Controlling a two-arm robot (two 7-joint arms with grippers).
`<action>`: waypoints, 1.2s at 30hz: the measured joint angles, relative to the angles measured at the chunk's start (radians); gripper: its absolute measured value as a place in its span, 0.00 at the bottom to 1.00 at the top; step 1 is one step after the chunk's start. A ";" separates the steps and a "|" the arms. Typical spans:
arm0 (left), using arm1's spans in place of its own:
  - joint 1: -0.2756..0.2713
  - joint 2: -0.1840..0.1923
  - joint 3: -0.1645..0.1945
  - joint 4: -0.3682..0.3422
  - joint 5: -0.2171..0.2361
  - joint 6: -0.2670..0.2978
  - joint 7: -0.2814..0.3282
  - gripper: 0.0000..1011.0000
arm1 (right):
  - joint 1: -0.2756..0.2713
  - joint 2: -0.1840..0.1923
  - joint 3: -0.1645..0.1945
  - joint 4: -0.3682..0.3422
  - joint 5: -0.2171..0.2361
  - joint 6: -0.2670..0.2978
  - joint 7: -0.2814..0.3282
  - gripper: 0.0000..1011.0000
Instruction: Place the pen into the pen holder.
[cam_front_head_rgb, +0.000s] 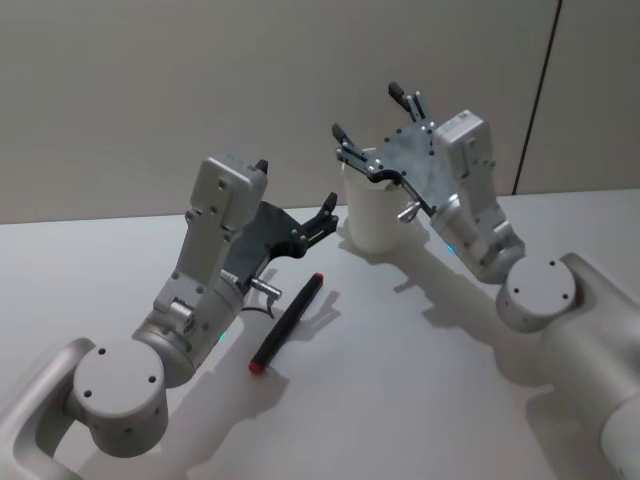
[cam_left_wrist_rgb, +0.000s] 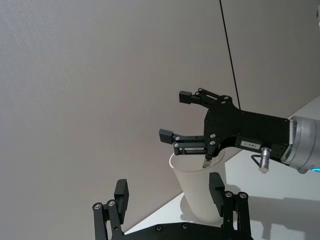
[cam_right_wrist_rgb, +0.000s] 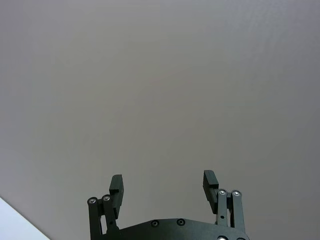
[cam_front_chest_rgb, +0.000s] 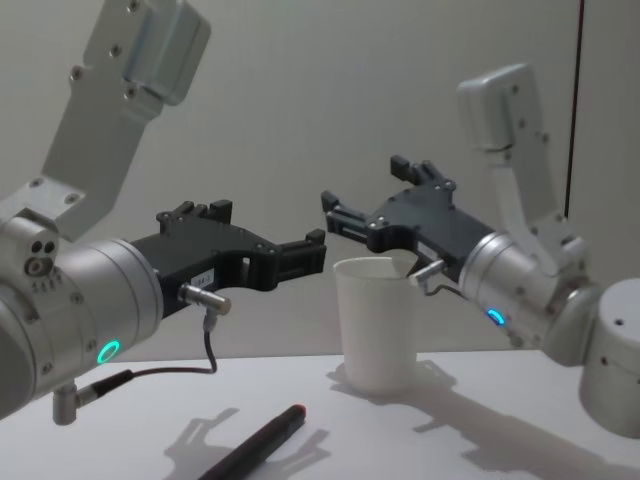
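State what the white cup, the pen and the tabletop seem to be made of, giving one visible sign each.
The pen holder looks like paper: matte white, thin rimmed wall. The pen is probably plastic: smooth black barrel, red ends. The table is smooth matte white, perhaps laminate; no grain shows.

Facing a plain beige wall (cam_front_head_rgb: 200, 80) with a thin dark seam (cam_front_head_rgb: 535, 110) running down. Overlooking a white table (cam_front_head_rgb: 400, 340) catching soft shadows.

The pen (cam_front_head_rgb: 288, 322) lies on the bench (cam_front_head_rgb: 400, 340), before and left of the paper cup (cam_front_head_rgb: 372, 225) standing near its far edge.
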 joint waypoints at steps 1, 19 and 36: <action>0.000 0.000 0.000 0.000 0.000 0.000 0.000 0.99 | -0.009 0.003 0.001 -0.018 0.007 0.010 0.004 0.99; 0.000 0.000 0.000 0.000 0.000 0.000 0.000 0.99 | -0.260 0.090 0.028 -0.445 0.128 0.247 0.013 0.99; 0.000 0.000 0.000 0.000 0.000 0.000 0.000 0.99 | -0.375 0.136 0.038 -0.608 0.172 0.345 -0.028 0.99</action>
